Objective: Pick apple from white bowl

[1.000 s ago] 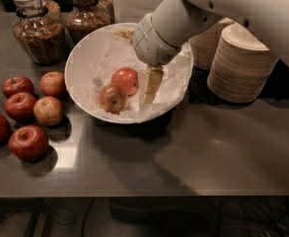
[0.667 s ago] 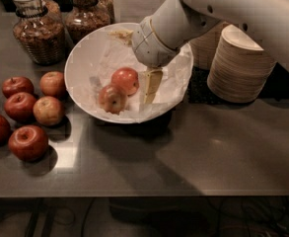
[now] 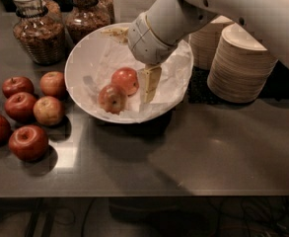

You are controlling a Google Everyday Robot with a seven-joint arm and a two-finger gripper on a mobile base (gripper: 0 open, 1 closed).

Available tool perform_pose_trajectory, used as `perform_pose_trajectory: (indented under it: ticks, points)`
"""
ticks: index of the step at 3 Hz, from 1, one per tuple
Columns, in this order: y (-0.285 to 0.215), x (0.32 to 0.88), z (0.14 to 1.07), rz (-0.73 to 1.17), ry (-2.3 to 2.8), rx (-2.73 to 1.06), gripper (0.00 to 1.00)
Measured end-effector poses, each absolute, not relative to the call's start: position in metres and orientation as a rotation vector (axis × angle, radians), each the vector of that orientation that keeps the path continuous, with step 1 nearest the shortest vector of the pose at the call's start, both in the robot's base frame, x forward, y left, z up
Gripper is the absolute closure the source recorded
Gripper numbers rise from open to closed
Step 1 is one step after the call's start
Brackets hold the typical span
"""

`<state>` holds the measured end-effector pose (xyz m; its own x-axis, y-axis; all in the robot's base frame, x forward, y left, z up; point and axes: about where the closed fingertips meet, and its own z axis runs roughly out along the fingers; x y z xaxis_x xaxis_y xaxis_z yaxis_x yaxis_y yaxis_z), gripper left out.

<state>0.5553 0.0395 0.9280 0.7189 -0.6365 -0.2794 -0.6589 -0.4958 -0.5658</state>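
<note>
The white bowl (image 3: pixel 85 58), lined with crumpled white paper, stands in the middle of the dark table. Two apples lie in it. The orange-red apple (image 3: pixel 126 80) is in the middle, and a yellowish-blotched apple (image 3: pixel 112 98) with a dark stem dimple touches it at the front left. My gripper (image 3: pixel 132 58) reaches down into the bowl from the upper right and is open. One beige finger (image 3: pixel 149 83) stands just right of the orange-red apple. The other finger (image 3: pixel 115 32) is near the bowl's far rim. The gripper holds nothing.
Several darker red apples (image 3: pixel 28 142) lie in a group on the table to the left. Two glass jars (image 3: pixel 38 31) stand behind the bowl at the left. Stacks of beige paper bowls (image 3: pixel 240 65) stand to the right. The table's front edge runs along the bottom.
</note>
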Motion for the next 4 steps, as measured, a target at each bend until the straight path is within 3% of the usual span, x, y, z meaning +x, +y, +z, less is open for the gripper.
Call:
perform_pose_trajectory:
  ticks: [3,4]
  points:
    - [0.058,0.532,0.920,0.401,0.667,-2.387,0.00]
    - [0.058,0.532,0.920,0.402,0.667,-2.387,0.00]
